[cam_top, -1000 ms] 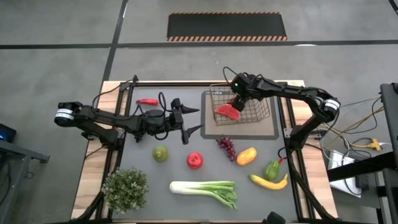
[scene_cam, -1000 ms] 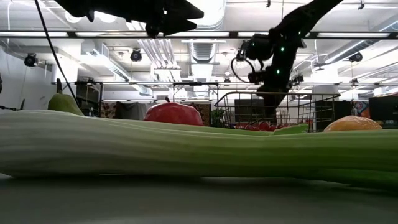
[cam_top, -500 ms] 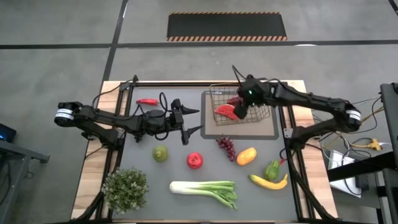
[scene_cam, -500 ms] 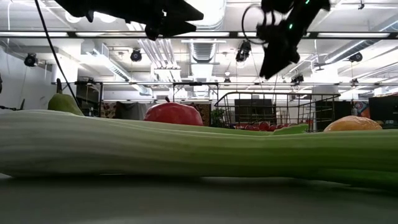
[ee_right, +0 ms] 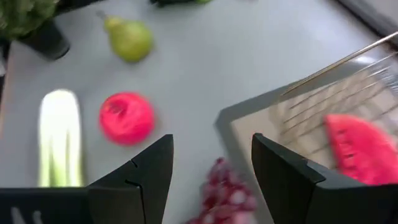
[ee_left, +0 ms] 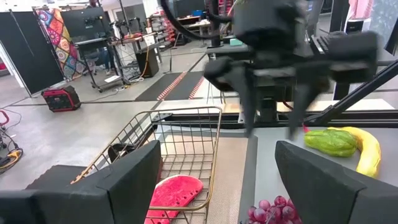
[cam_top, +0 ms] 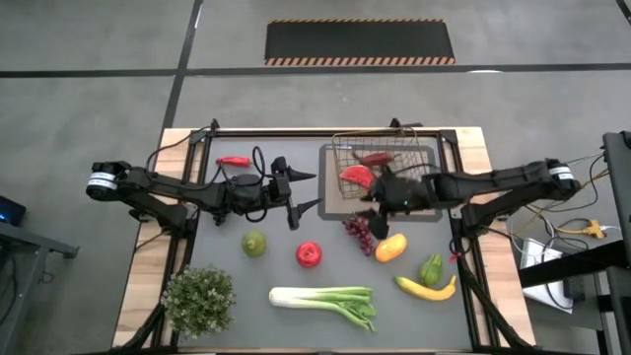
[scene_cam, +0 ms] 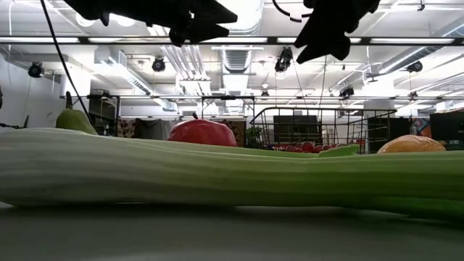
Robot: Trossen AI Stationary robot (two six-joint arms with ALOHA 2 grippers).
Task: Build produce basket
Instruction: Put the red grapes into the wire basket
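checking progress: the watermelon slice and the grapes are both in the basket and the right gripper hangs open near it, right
Not quite: only the watermelon slice lies in the basket, along with a red chilli. The high view shows the grapes on the table outside it, just in front. The right gripper does hang open there, above the grapes.
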